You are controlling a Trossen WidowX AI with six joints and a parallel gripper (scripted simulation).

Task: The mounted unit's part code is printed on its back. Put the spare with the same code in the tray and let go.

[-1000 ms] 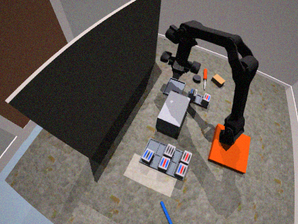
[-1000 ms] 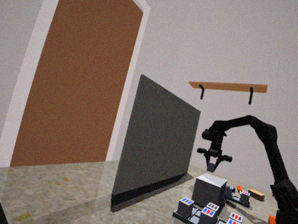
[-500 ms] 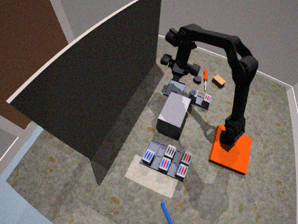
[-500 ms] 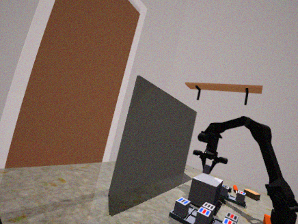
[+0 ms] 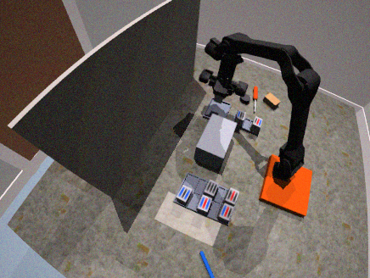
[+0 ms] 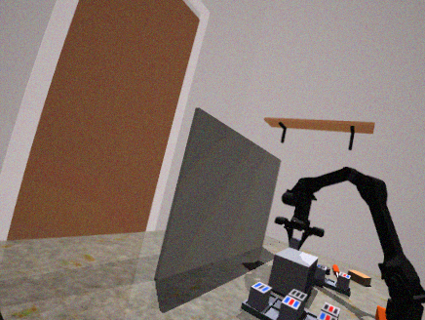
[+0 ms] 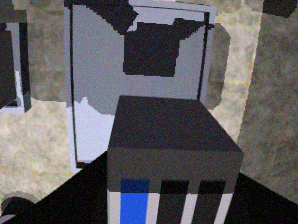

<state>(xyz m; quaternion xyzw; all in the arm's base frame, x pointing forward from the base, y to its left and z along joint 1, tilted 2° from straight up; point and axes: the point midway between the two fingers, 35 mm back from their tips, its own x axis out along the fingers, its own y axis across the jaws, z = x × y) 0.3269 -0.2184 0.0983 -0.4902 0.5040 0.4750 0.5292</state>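
My gripper [image 5: 218, 98] [image 6: 294, 243] is shut on a dark block-shaped spare [image 7: 172, 125], whose white label shows one blue and two black stripes. The spare hangs over the grey-blue tray [image 5: 226, 105] [image 7: 95, 137], and its shadow falls on the tray floor apart from it. Several labelled spares, such as one with blue stripes [image 5: 184, 193] [image 6: 260, 288], stand in the front rack [image 5: 193, 183]. Two more units [image 5: 240, 114] [image 5: 257, 122] stand in a small rack beyond the grey box. I cannot tell which unit is the mounted one, and no printed code is readable.
The grey box [image 5: 215, 135] [image 6: 293, 273] stands between tray and front rack. A tall dark panel [image 5: 123, 97] [image 6: 219, 220] stands to the left. A screwdriver [image 5: 255, 93], a dark puck [image 5: 244, 99] and a tan block [image 5: 271, 100] lie beyond the small rack. A blue stick [image 5: 206, 264] lies in front.
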